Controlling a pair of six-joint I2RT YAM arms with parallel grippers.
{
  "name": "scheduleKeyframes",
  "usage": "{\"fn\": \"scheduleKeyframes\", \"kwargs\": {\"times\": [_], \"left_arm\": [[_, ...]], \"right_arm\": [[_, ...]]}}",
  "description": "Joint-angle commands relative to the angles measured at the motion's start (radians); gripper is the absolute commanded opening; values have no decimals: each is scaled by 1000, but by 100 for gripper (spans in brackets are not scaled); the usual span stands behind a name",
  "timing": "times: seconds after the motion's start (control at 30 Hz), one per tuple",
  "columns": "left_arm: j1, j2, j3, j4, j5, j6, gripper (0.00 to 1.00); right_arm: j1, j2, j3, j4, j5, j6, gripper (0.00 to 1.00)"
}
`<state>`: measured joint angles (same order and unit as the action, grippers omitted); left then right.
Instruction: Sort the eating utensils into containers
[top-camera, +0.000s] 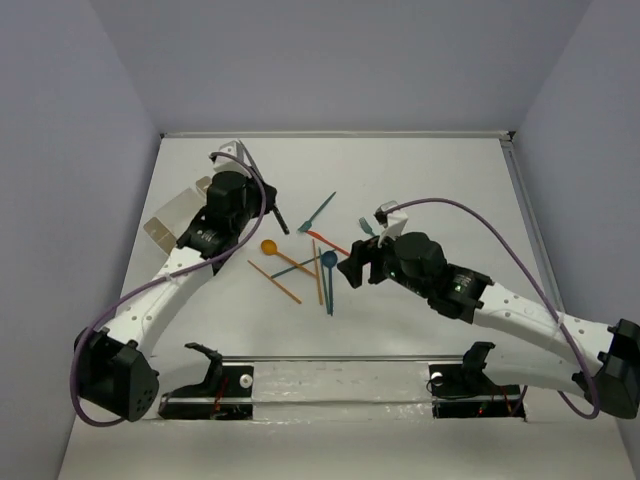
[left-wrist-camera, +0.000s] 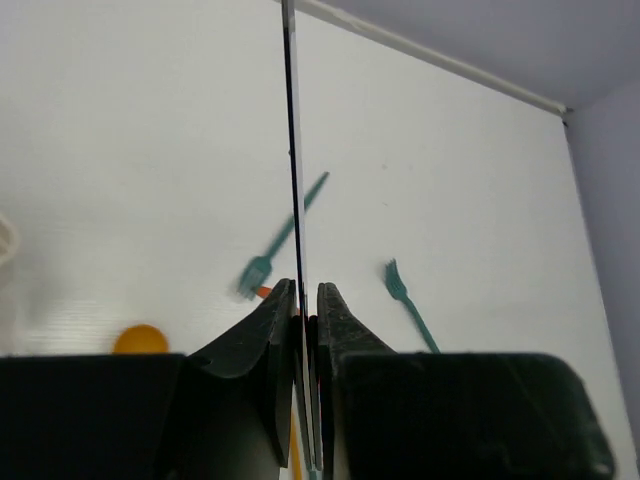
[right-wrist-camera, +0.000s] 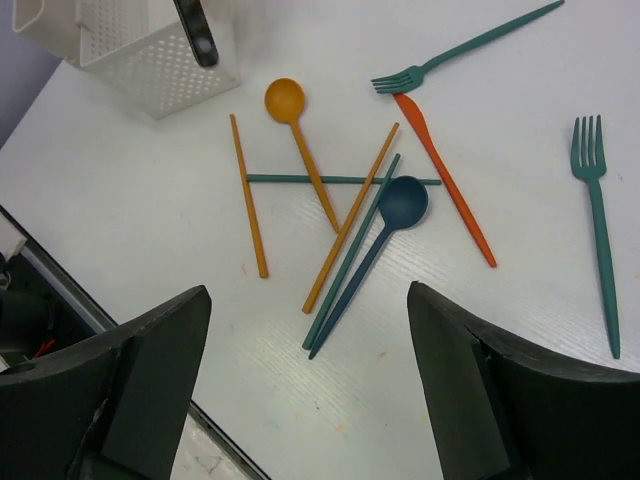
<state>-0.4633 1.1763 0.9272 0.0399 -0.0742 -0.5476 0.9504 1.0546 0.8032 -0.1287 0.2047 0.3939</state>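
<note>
Left claw (left-wrist-camera: 303, 300) is shut tight on a thin dark grey utensil (left-wrist-camera: 293, 150). We see that utensil from its thin edge, so I cannot tell if it is a knife or a stick. It pokes far out past the claw tips, up off the table (top-camera: 420, 170). From the right wrist, its dark end shows in front of the white box (right-wrist-camera: 150, 65), which has many little holes in its walls. I cannot tell if the end is over the box or just beside it. From above, the white box lies at the left side of the table, partly hidden under the left arm.

Right claw (right-wrist-camera: 308, 295) is wide open and holds nothing. It hangs above the pile of utensils in the middle of the table.

In the pile, an orange spoon (right-wrist-camera: 285, 100) lies nearest the box. An orange stick (right-wrist-camera: 248, 195) lies on one side of it, and a second orange stick (right-wrist-camera: 345, 230) on the other. A teal stick (right-wrist-camera: 275, 179) lies flat across them. A dark blue spoon (right-wrist-camera: 403, 200) lies beside a second teal stick (right-wrist-camera: 345, 265). An orange-red knife (right-wrist-camera: 445, 180) lies next to the blue spoon. Its top end is by the head of a teal fork (right-wrist-camera: 470, 45). Another teal fork (right-wrist-camera: 595, 230) lies alone, apart from the pile.
</note>
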Motion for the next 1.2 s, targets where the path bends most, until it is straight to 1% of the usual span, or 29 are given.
{"fn": "scheduleKeyframes", "kwargs": {"times": [0.0,0.07,0.1,0.2,0.3,0.33,0.37,0.4,0.5,0.8,0.97,1.17], "left_arm": [[112,-59,96,-64,-172,89,0],[155,-64,116,-64,-212,109,0],[197,-60,124,-63,-229,110,0],[239,-18,169,-46,-294,146,0],[273,45,219,-5,-406,204,0],[273,63,229,3,-406,218,0],[297,80,248,18,-444,228,0],[308,113,255,28,-453,238,0],[340,170,262,80,-461,261,0],[341,292,283,235,-525,350,0],[341,335,295,282,-532,356,0],[350,391,300,330,-558,403,0]], "right_arm": [[5,-45,-79,96,-11,-21,86],[5,-47,-107,129,-19,-26,86],[5,-48,-131,161,-22,-27,86],[5,-50,-165,224,-44,-35,86],[5,-56,-200,258,-45,-43,86],[5,-57,-206,262,-44,-44,86],[5,-64,-217,273,-44,-49,86],[5,-67,-222,276,-41,-53,87],[5,-70,-233,290,-39,-59,87],[5,-53,-245,307,-64,-63,87],[5,-41,-243,310,-62,-67,87],[5,-38,-246,316,-57,-69,87]]}}
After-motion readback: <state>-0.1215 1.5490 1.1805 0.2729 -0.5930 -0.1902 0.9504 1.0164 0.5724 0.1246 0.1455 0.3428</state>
